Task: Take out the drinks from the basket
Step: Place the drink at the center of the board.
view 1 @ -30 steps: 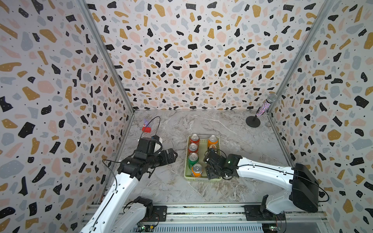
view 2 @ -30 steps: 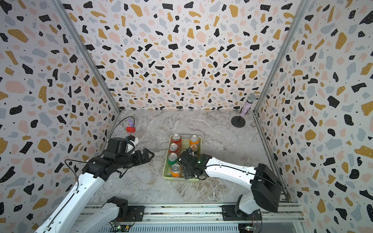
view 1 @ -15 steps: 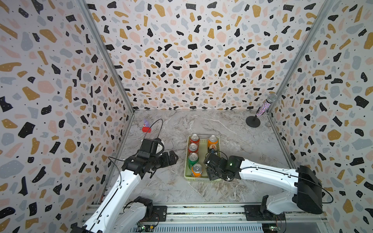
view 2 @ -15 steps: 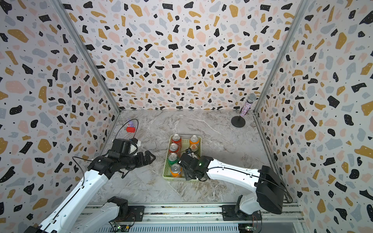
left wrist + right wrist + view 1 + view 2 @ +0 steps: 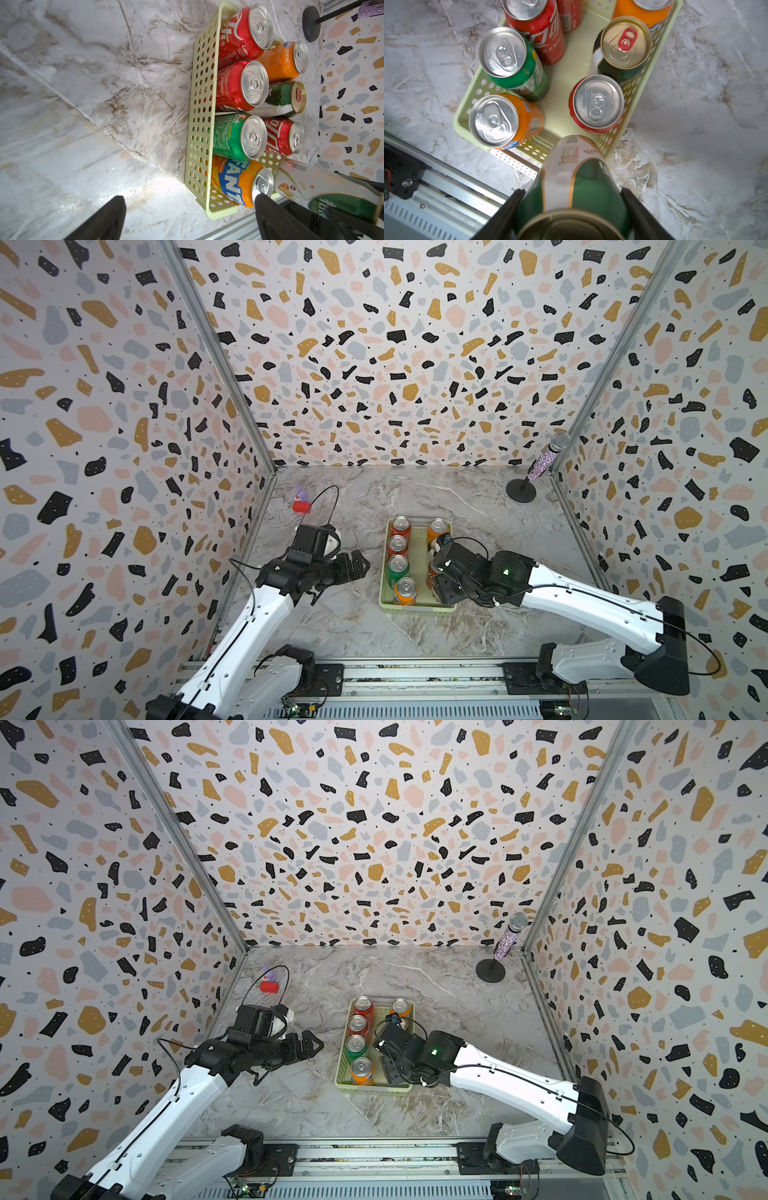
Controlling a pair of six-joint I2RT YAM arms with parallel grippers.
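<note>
The right tool (image 5: 572,197) is clenched on a dark green-and-white can (image 5: 571,164), held tilted over the near right corner of the basket (image 5: 199,104). Seven other cans (image 5: 234,87) stand inside. The left tool (image 5: 190,205) hangs released over the worktop (image 5: 415,635) beside the basket. The can is probably light, stiff and slick (thin walls dent), so a mid-body grip suits it. Mind the rim and the neighbouring red can (image 5: 596,101). Open worktop lies to the right.

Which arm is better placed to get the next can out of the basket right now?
Left. The right gripper is shut on the dark green-and-white can, tilted at the basket's near end. The left gripper is open and empty, beside the basket.
</note>
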